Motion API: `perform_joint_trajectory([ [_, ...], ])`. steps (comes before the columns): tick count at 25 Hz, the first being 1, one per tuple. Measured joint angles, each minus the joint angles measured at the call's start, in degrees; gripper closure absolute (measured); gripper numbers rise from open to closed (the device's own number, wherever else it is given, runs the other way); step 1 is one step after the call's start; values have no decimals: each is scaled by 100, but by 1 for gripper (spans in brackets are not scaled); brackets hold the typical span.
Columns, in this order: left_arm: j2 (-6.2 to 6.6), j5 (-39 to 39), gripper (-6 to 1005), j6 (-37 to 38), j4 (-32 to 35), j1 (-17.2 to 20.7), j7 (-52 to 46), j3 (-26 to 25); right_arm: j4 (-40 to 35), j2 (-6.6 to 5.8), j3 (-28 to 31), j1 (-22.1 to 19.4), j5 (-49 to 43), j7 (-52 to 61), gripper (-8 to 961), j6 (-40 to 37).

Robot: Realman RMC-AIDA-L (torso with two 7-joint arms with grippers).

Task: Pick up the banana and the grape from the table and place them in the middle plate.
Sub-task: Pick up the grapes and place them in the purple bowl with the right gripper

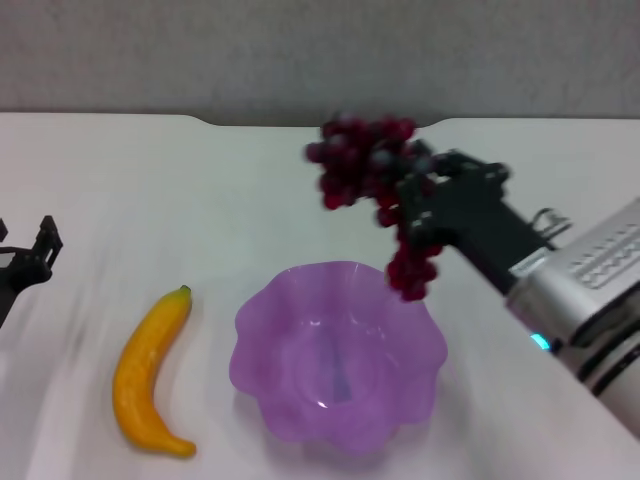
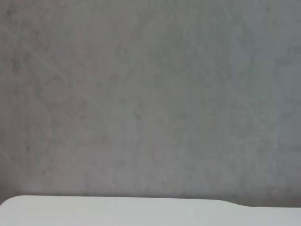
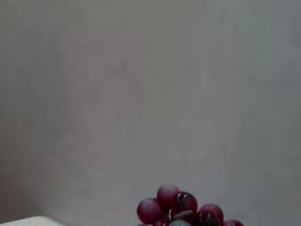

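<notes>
My right gripper (image 1: 412,205) is shut on the grape bunch (image 1: 365,170), a dark red-purple cluster held in the air above the far right rim of the purple scalloped middle plate (image 1: 258,345). The bunch's tapered end hangs down just over the rim. A few grapes (image 3: 181,207) show in the right wrist view. The yellow-orange banana (image 1: 148,372) lies on the white table (image 1: 150,200) to the left of the plate. My left gripper (image 1: 35,255) sits at the far left edge, away from the banana.
The table's far edge has a notch (image 1: 320,124) against a grey wall (image 1: 300,50). The left wrist view shows only that wall and the table edge (image 2: 117,207).
</notes>
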Motion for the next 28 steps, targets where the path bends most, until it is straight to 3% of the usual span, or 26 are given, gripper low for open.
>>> perform_joint_trajectory([
  [12,-5,0,306,0,-48,-38,-37,23,-1162,51,-1035,810,53,414,744,11],
  [19,-10,-1,304,0,-26,-85,-42,23,-1428,73,-1190,893,54,568,729,-62],
  [28,-8,-1,301,0,-19,-96,-44,23,-1912,94,-1429,904,53,591,711,-816],
])
